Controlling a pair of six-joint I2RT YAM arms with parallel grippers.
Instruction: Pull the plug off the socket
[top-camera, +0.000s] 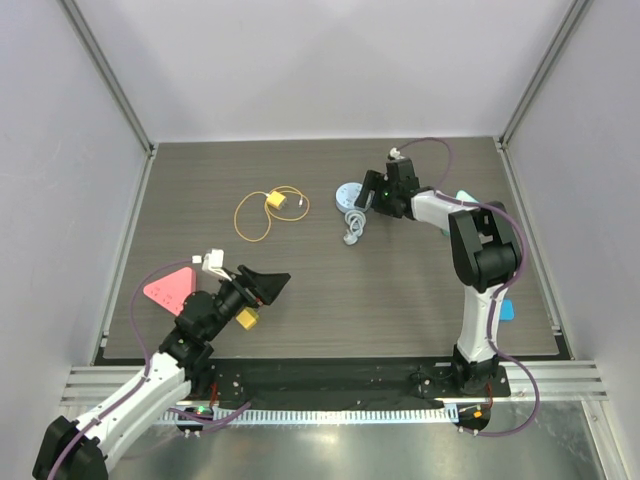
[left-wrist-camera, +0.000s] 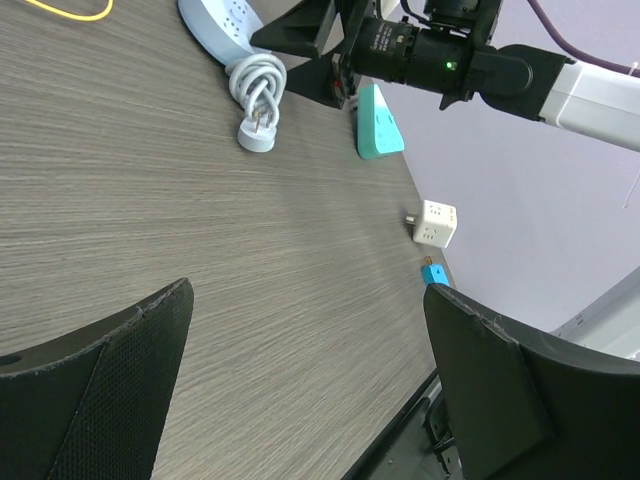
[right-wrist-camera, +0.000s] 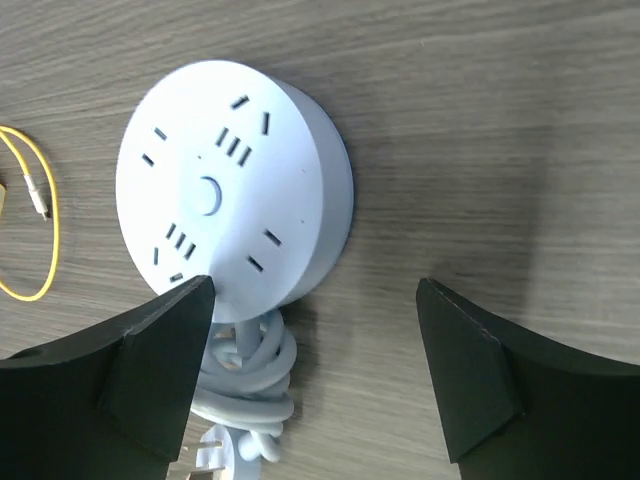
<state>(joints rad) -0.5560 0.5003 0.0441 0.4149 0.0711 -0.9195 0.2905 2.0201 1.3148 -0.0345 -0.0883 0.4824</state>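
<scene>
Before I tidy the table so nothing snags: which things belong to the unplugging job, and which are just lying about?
Job: round white socket; its coiled cord; right gripper, open near it.
Lying about: yellow block with cable; pink piece; teal piece; white cube adapter.

Over the socket: the round socket (right-wrist-camera: 230, 200) lies open to reach under the spread right gripper (right-wrist-camera: 315, 290).
Socket's near rim: coiled cord (right-wrist-camera: 245, 385) bunched against it (tight).
Socket's left: yellow cable (top-camera: 270, 210), apart.
Mid-table (top-camera: 400, 300): open ahead of the left gripper (top-camera: 272, 288).
</scene>
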